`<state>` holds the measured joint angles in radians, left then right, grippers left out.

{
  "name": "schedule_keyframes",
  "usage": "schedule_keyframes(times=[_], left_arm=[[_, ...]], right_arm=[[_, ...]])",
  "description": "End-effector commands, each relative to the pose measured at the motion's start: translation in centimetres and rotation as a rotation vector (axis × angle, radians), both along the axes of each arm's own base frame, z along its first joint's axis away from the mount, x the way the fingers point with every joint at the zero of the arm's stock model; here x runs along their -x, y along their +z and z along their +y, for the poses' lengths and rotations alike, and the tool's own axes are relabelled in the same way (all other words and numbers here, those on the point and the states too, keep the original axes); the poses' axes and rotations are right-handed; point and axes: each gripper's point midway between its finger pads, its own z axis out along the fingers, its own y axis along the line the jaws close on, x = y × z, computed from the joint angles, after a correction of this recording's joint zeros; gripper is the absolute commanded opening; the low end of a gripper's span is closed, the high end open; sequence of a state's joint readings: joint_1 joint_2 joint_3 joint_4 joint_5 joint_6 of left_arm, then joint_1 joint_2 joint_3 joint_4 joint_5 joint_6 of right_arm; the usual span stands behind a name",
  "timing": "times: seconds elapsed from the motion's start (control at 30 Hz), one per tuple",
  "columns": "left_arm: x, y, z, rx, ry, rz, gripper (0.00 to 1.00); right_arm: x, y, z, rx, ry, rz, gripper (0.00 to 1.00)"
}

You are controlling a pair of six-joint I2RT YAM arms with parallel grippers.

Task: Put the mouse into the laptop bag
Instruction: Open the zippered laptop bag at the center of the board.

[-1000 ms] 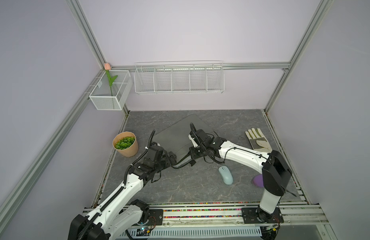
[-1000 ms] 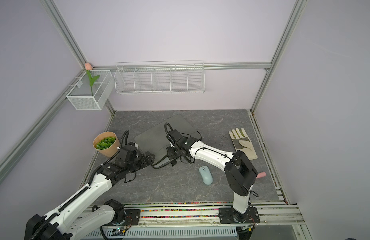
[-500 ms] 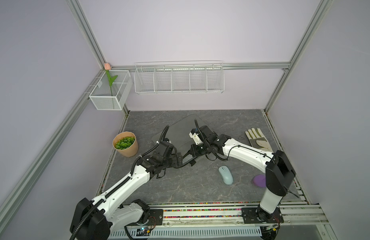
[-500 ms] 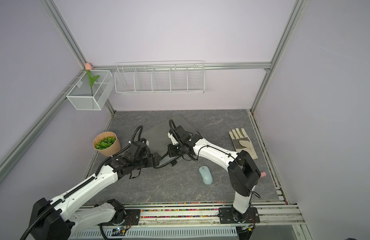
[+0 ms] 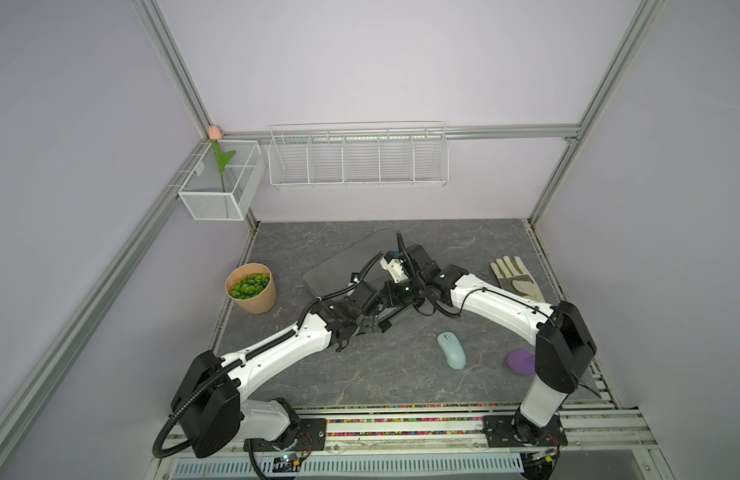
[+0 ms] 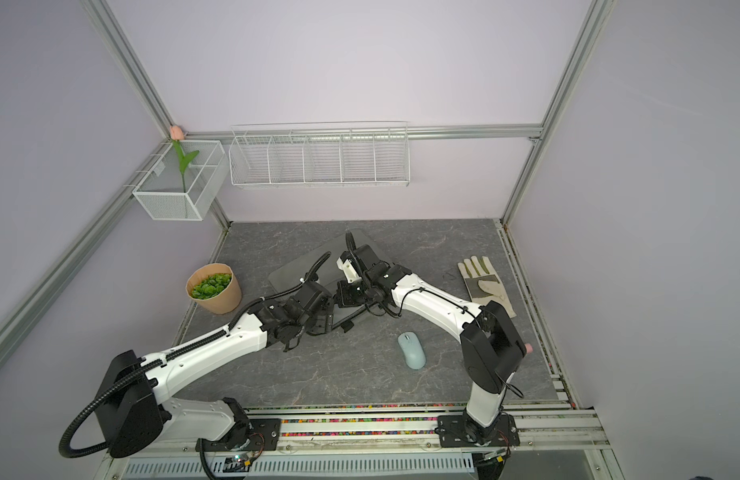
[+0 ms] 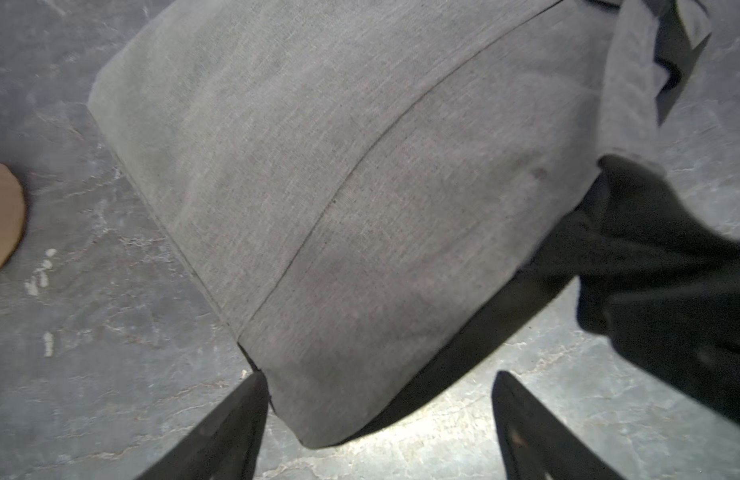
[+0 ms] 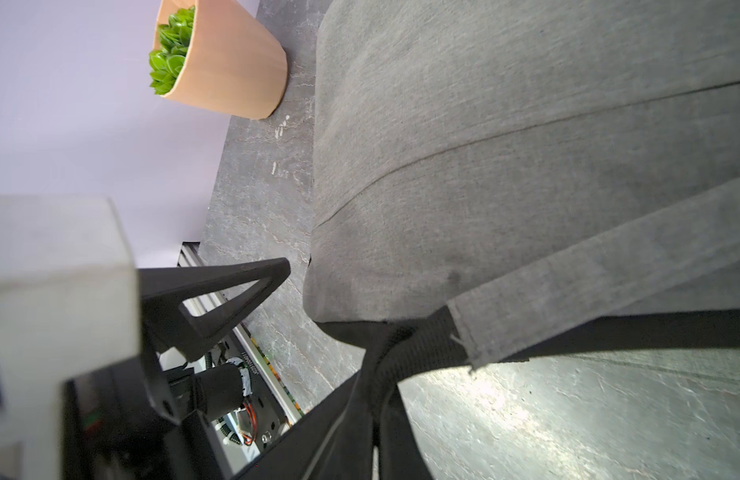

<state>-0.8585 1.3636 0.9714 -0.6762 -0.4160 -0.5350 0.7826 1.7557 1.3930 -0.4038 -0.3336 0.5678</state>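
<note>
Mouse (image 5: 451, 350): pale mint-blue, smooth oval, on table (image 5: 360, 374); I find it in top views only. Wrist views alone show right gripper (image 8: 374, 370) pinched on laptop bag (image 7: 360, 187) strap, and left gripper (image 7: 378, 376) spread wide astride its corner, closer than a second ago. Mouse well apart from both.

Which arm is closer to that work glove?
Right. The right arm passes close beside the glove. The left arm reaches in from the opposite side, nearer the potted plant, far from the glove.
</note>
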Motion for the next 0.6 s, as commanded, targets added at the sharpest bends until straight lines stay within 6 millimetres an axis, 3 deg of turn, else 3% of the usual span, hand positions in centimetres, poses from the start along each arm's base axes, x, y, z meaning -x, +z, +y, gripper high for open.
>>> schedule_keyframes(times=[0.0, 0.1, 0.37, 0.47, 0.57], left_arm=[[-1.1, 1.0, 0.9, -0.12, 0.036, -0.066, 0.79], [-2.0, 0.8, 1.1, -0.188, 0.064, -0.083, 0.66], [-2.8, 0.8, 0.1, -0.199, 0.077, -0.085, 0.02], [-2.9, 1.4, 0.2, -0.175, 0.105, -0.098, 0.0], [-3.2, 1.9, 0.3, -0.175, 0.124, -0.112, 0.0]], right_arm=[[0.7, 3.5, 1.2, -0.121, 0.048, -0.008, 0.07], [0.9, 3.8, 1.0, -0.139, 0.05, 0.0, 0.07], [0.8, 3.8, 0.0, -0.14, 0.029, -0.004, 0.07], [0.6, 3.5, -0.4, -0.129, 0.014, -0.009, 0.09], [0.4, 3.1, -1.0, -0.112, -0.004, -0.026, 0.23]])
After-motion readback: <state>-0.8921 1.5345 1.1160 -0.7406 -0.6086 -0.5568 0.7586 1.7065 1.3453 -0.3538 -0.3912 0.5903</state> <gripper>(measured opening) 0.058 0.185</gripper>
